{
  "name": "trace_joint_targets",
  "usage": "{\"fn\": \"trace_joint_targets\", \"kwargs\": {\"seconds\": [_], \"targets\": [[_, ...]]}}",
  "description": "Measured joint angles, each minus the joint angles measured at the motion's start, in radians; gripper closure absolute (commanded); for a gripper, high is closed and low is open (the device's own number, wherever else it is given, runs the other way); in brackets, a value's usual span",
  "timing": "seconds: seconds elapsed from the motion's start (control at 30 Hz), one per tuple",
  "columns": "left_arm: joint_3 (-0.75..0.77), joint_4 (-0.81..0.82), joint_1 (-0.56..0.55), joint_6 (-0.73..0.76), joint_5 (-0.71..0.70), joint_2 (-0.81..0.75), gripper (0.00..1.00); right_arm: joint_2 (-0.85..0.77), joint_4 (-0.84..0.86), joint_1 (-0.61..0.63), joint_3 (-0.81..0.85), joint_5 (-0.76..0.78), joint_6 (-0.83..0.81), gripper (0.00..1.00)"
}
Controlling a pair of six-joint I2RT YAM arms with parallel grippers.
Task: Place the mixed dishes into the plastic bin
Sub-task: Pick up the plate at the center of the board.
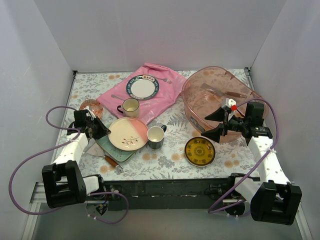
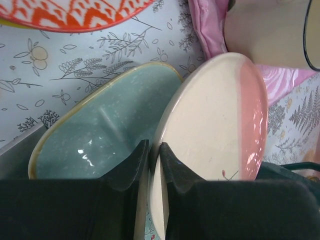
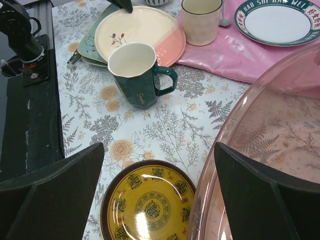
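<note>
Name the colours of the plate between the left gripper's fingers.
Plate: cream, pink on one side; best in left wrist view.

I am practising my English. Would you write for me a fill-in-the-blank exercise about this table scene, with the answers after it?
1. The left gripper is shut on the rim of the pink-and-cream plate, which lies partly on the pale ____ tray.
2. The open right gripper hangs near the ____ plate with a dark rim.
3. The cream mug stands on the ____ cloth.
Missing words: green; yellow; pink.
</note>
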Motion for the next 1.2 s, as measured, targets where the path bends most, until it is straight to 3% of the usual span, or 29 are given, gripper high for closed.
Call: {"fn": "trace_joint_targets", "kwargs": {"seconds": [0.03, 0.6, 0.83, 1.0, 1.2], "targets": [[0.000, -0.001, 0.000, 0.002, 0.004, -0.003, 1.00, 0.000, 0.000, 0.000, 0.000, 0.000, 0.000, 0.01], [-0.017, -0.060, 0.008, -0.033, 0.043, -0.149, 1.00, 0.008, -0.004, 0.001, 0.000, -0.007, -0.014, 0.01], [-0.017, -0.095, 0.031, -0.060, 0.070, -0.179, 1.00, 0.039, -0.088, 0.050, 0.024, -0.001, -0.086, 0.02], [-0.017, -0.113, 0.060, -0.088, 0.090, -0.218, 1.00, 0.111, -0.153, 0.259, 0.142, 0.115, -0.127, 0.02], [-0.017, -0.120, 0.082, -0.125, 0.116, -0.229, 1.00, 0.278, -0.193, 0.697, 0.373, 0.415, -0.153, 0.05]]}}
